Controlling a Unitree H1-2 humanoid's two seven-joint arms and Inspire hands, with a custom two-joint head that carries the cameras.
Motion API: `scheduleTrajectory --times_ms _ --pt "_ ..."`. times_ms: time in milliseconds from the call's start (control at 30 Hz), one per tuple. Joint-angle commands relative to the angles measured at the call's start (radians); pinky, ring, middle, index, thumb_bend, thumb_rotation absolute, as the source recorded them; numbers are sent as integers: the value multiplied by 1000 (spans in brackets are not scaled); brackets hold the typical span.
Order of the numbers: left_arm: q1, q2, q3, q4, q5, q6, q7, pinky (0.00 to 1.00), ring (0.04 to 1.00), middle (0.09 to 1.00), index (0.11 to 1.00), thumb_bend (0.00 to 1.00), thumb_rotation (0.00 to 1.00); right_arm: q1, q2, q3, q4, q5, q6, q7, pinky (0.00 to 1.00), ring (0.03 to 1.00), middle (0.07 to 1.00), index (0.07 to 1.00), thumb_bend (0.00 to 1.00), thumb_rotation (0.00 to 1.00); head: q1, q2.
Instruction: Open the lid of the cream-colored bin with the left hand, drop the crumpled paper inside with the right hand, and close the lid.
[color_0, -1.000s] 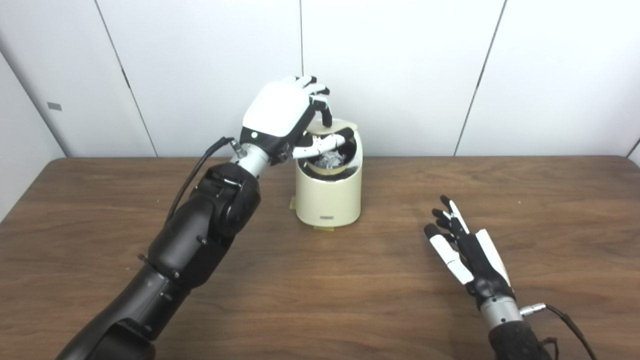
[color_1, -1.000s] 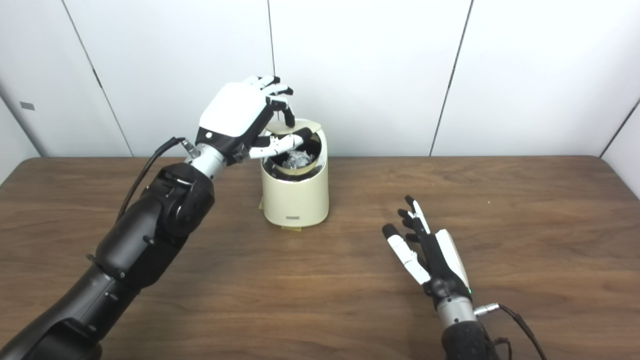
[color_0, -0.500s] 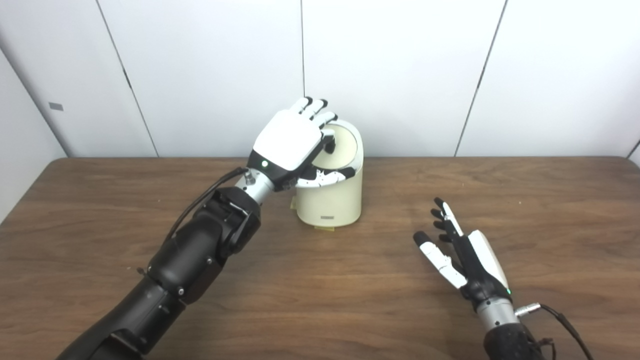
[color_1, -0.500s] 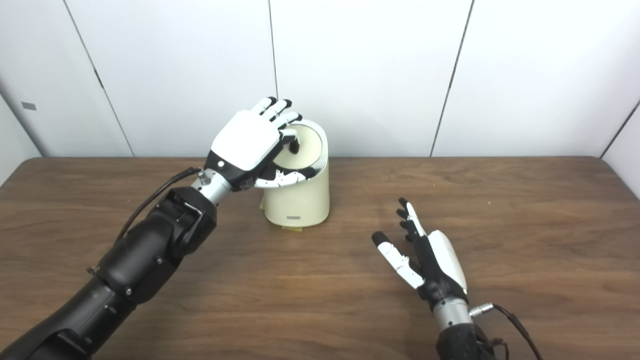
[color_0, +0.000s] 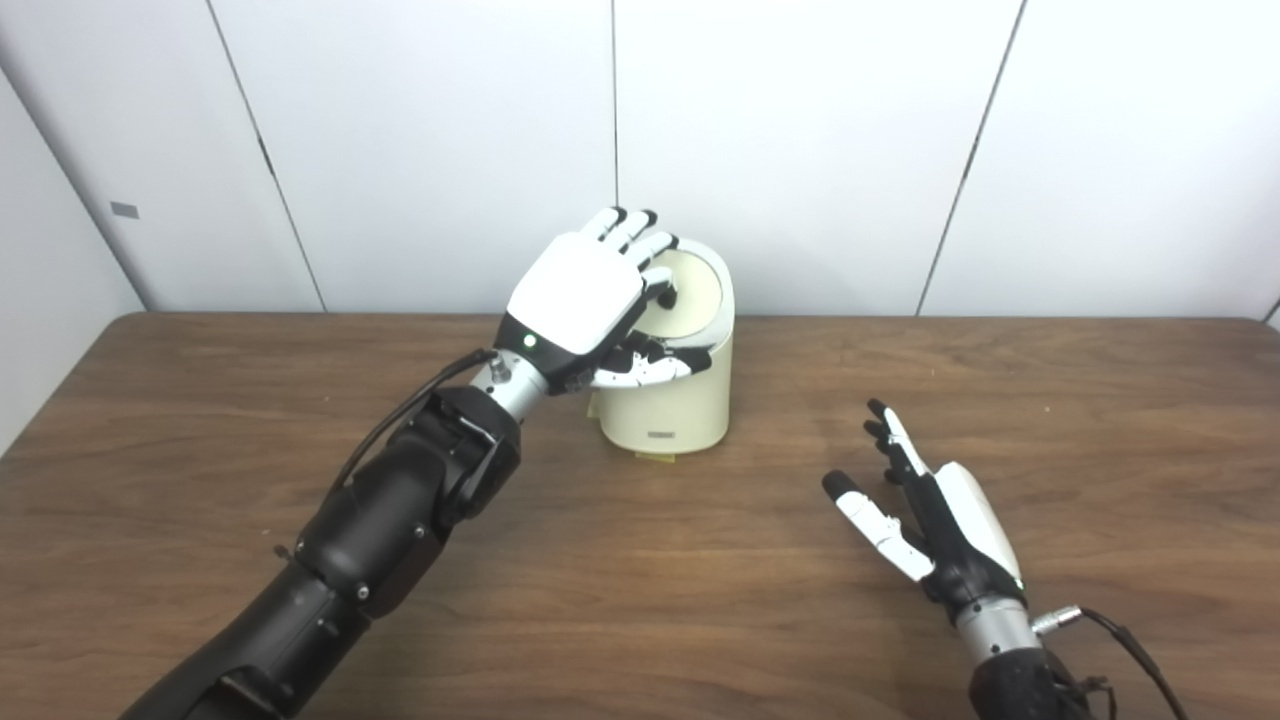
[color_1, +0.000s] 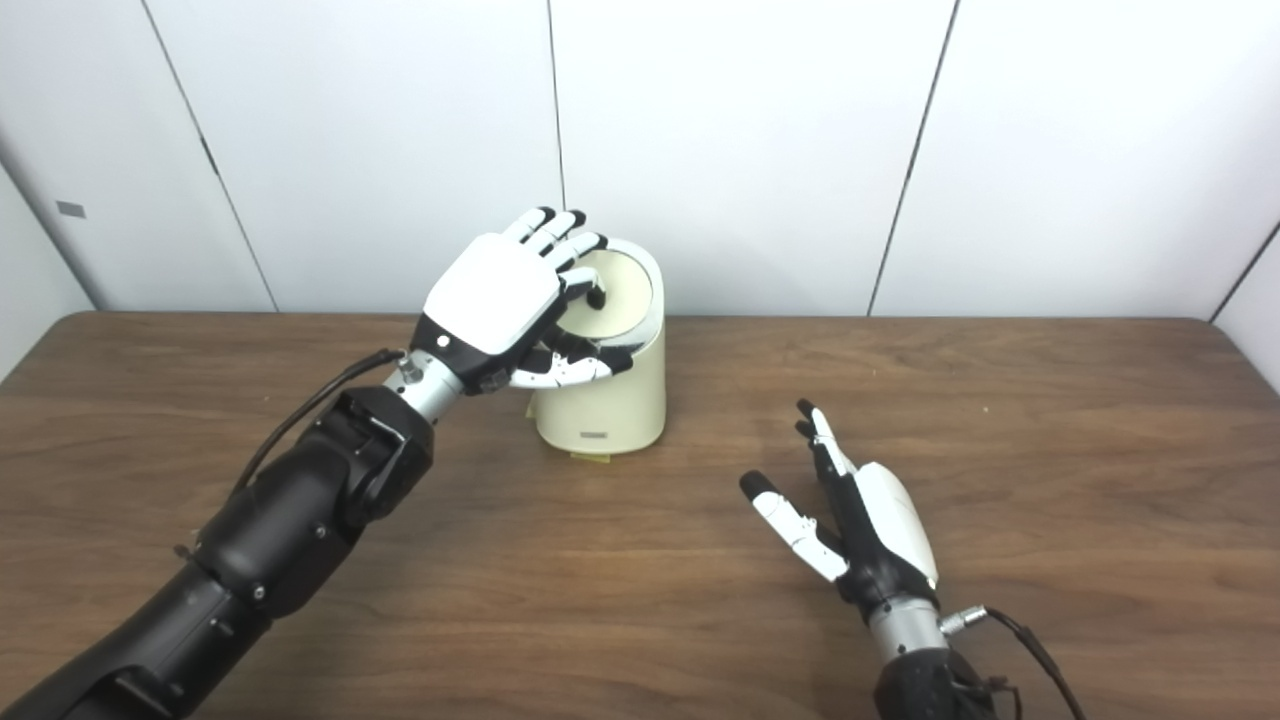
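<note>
**Far centre of table: bin, lid down**

At the far centre, cream-colored bin (color_0: 668, 395) on table (color_0: 640, 600), lid (color_0: 690, 292) closed; left hand (color_0: 585, 300) spread over lid, fingertips touching; right hand (color_0: 935, 515) spread, empty, near right; crumpled paper hidden.

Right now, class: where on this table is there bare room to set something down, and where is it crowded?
Bare wood lies right of the cream bin and beyond the open right hand, and along the table's near edge between both arms. It is crowded left of the bin, where the left hand rests on the lid.
</note>
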Motion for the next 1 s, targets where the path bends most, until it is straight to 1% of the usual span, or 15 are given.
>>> scheduleTrajectory --times_ms 0,100,200,300,367,467,567,633,700,767,900,967 --pt "28 13 -27 44 0 2 -85 938 981 940 643 597 1000 -32 -9 -13 -28 -5 -3 1 854 925 941 1000 610 1000 -3 2" --pt "40 13 -28 51 -19 -8 -80 910 971 931 640 609 996 -36 -9 -20 -31 -5 2 4 821 908 939 1000 614 1000 -6 6" --pt "50 18 -19 29 -47 -17 -78 907 961 924 642 607 982 -36 -6 -24 -42 -6 11 10 817 910 939 1000 612 1000 -5 10" --pt "67 10 19 -17 -101 -21 -50 888 940 907 661 572 987 -37 -5 -25 -49 -4 15 16 810 914 945 1000 606 1000 -3 12" --pt "76 2 47 -48 -133 -24 -33 858 920 871 667 540 948 -38 -2 -26 -50 -3 19 17 808 912 943 1000 600 1000 -4 12" --pt "80 -5 86 -97 -177 -43 -5 843 884 832 685 516 924 -39 -3 -24 -44 -8 15 15 806 906 934 1000 601 1000 0 11" --pt "87 -19 137 -140 -244 -53 1 826 867 826 720 508 894 -39 -3 -21 -42 -14 18 16 806 904 931 1000 606 1000 3 11" --pt "92 -32 172 -166 -285 -46 -11 824 864 831 740 510 892 -39 -3 -21 -40 -13 15 16 806 903 929 1000 611 1000 5 10" --pt "101 -50 218 -194 -351 -30 -34 781 847 834 782 500 881 -38 -4 -21 -37 -9 13 17 813 903 926 1000 619 1000 8 10" --pt "116 -76 277 -222 -436 6 -68 763 841 834 798 487 863 -37 -6 -20 -37 -8 11 20 814 902 924 1000 614 1000 9 8" --pt "157 -115 381 -288 -606 117 -153 823 902 900 888 461 872 -33 -9 -20 -36 -10 12 20 823 900 921 1000 611 1000 11 4" --pt "188 -138 431 -320 -688 159 -169 859 918 933 946 449 852 -31 -9 -22 -34 -9 5 16 825 896 920 1000 604 1000 14 4"
